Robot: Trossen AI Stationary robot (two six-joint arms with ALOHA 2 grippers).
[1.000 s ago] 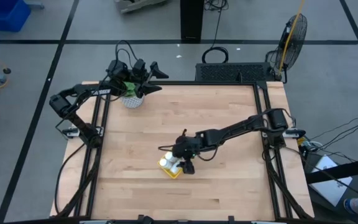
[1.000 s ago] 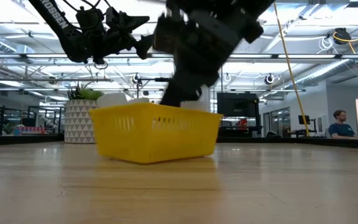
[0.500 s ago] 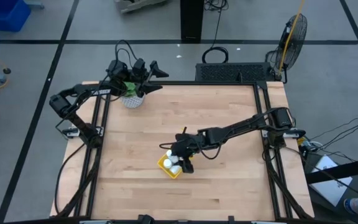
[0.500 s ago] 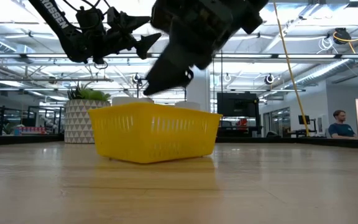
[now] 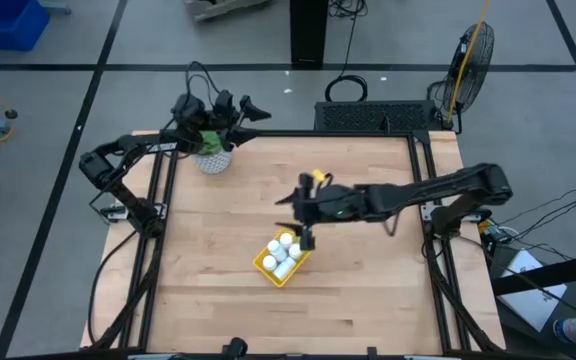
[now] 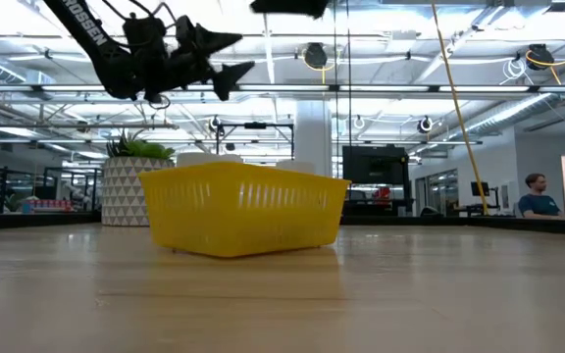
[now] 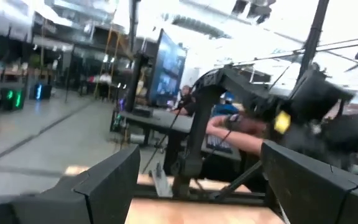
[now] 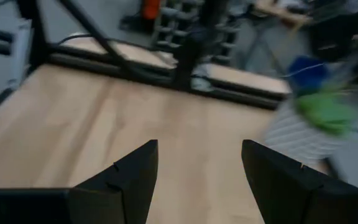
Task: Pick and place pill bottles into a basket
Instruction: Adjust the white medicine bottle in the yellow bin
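The yellow basket (image 5: pixel 282 259) stands on the table a little near of its middle; it also shows in the low view (image 6: pixel 243 209). Several white pill bottles (image 5: pixel 284 251) stand inside it, their caps just over the rim (image 6: pixel 200 157). My right gripper (image 5: pixel 294 213) is open and empty, high above the table, just far of the basket; only its underside shows at the low view's top (image 6: pixel 287 6). My left gripper (image 5: pixel 248 114) is open and empty, held high over the white plant pot (image 5: pixel 213 158) at the far left corner.
The speckled plant pot with green leaves (image 6: pixel 126 186) stands behind the basket to the left; it shows blurred in the right wrist view (image 8: pixel 319 124). Black frame rails run along the table's left, right and far edges. Bare wood lies around the basket.
My right gripper has risen out of the basket and gone up and toward the table's far edge, almost leaving the low view. The bottles stay in the basket, which has kept its place.
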